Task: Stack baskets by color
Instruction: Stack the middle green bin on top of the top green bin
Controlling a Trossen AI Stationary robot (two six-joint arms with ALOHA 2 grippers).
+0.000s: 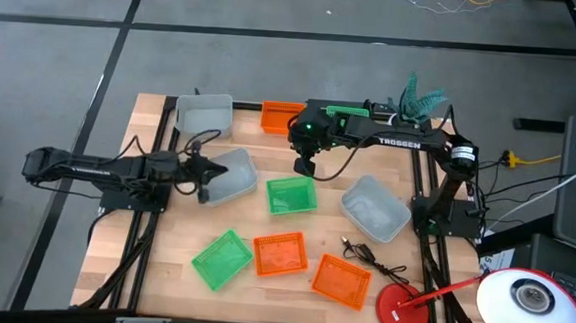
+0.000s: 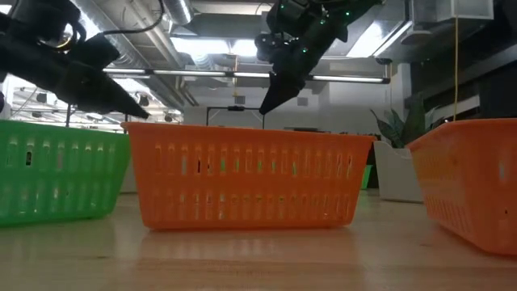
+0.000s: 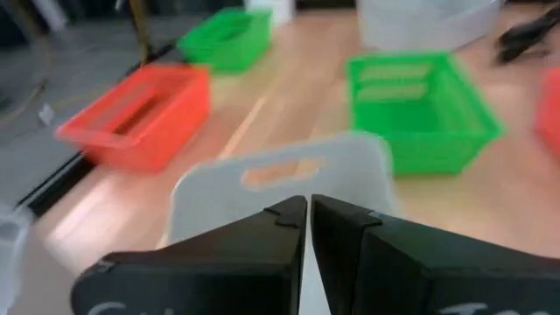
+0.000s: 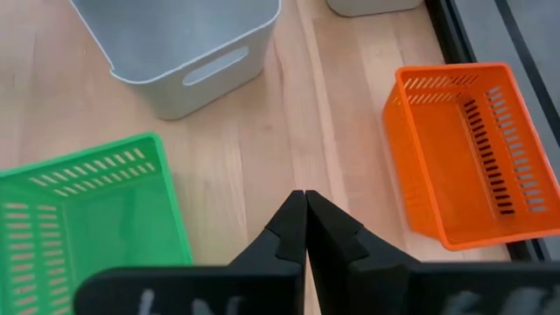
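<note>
My left gripper (image 1: pixel 205 181) is shut and empty above a grey basket (image 1: pixel 231 175), whose wall with its handle slot (image 3: pixel 280 175) shows just past the fingers. My right gripper (image 1: pixel 306 167) hangs shut and empty over bare wood (image 4: pixel 304 199), between a green basket (image 1: pixel 291 195) and an orange basket (image 1: pixel 281 116). A second grey basket (image 1: pixel 204 114) stands at the back left and a third (image 1: pixel 375 207) at the right. Another green basket (image 1: pixel 349 113) lies under the right arm. Along the front stand a green basket (image 1: pixel 222 258) and two orange ones (image 1: pixel 279 253) (image 1: pixel 342 281).
A white pot with a teal plant (image 1: pixel 420 99) stands at the back right. A red lamp base (image 1: pixel 404 309) and its white head (image 1: pixel 530 302) fill the front right corner. A black cable (image 1: pixel 367 255) lies near the right grey basket.
</note>
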